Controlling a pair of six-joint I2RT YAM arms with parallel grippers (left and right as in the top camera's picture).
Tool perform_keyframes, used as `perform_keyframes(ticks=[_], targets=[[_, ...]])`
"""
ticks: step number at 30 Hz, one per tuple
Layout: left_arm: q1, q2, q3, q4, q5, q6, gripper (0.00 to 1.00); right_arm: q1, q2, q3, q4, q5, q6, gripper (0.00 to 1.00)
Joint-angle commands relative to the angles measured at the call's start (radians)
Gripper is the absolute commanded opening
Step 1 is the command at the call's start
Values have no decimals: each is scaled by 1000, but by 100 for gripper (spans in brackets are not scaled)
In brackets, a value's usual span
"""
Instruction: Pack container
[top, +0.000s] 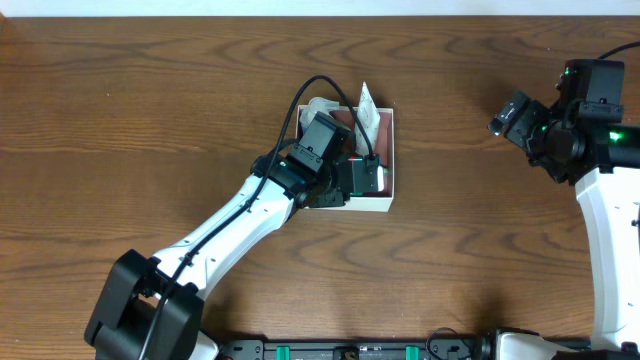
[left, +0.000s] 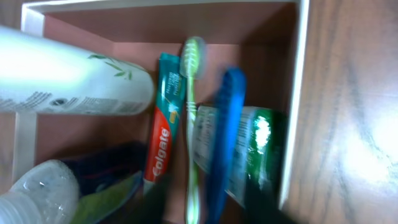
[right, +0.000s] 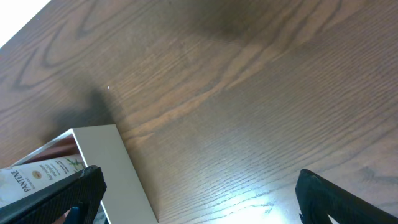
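Observation:
The container (top: 366, 206) is a square white-walled box with a pinkish-brown floor at mid-table. It also shows in the left wrist view (left: 302, 93) and the right wrist view (right: 115, 163). It holds a white bottle (left: 68, 81), a Colgate tube (left: 163, 127), a green toothbrush (left: 191, 118), a blue toothbrush (left: 225, 134), a green soap packet (left: 258, 152) and a clear bottle (left: 37, 190). My left gripper (top: 362, 178) reaches down into the box; its blurred dark fingers (left: 211, 208) stand apart on either side of the two toothbrushes. My right gripper (top: 503, 118) is wide open and empty (right: 199, 199) above bare table, right of the box.
The white bottle (top: 367, 105) sticks up at the box's far wall. A dark packet (left: 99, 168) lies by the clear bottle. The brown wooden table (top: 150, 110) surrounds the box.

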Motion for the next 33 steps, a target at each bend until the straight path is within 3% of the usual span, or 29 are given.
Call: perform_keyframes(ticks=[1,7,9,13,18,23,33], targets=[[2,-31,5,16,-56,-15,98,-6,3,11,-2,-3,11,99],[7,-154,5,9,-380,-413,98,-6,3,11,-2,-3,11,99],[19,-205,5,-40,-467,-494,98,-6,3,11,-1,-3,11,99],[82,-313,5,-171,-524,-638,98,-6,3,11,-1,-3,11,99],[258,-427,5,-331,-526,-935,98,-6,3,11,-1,-3,11,99],[400,-482,5,-394,-514,-1029,98,-6,3,11,-2,-3,11,99],[418,-483,5,-463,-538,-1023,98,-6,3,11,-2,-3,11,99]])
